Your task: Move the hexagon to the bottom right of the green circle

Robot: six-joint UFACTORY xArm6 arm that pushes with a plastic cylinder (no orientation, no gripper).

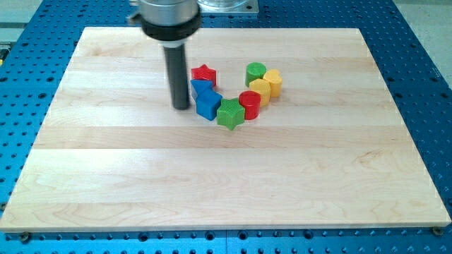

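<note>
The green circle [256, 71] stands right of the board's centre, near the view's top. Two yellow blocks touch it on its lower right: one [260, 90] looks like the hexagon, the other [273, 81] looks rounder, and I cannot tell their shapes for certain. My tip [181, 107] rests on the board at the left end of the cluster, just left of two blue blocks [201, 87] [208, 105] and apart from the yellow blocks.
A red star [204, 73] sits above the blue blocks. A green star [230, 113] and a red circle [249, 104] join the blue blocks to the yellow ones, forming a U-shaped chain. The wooden board [226, 183] lies on a blue perforated table.
</note>
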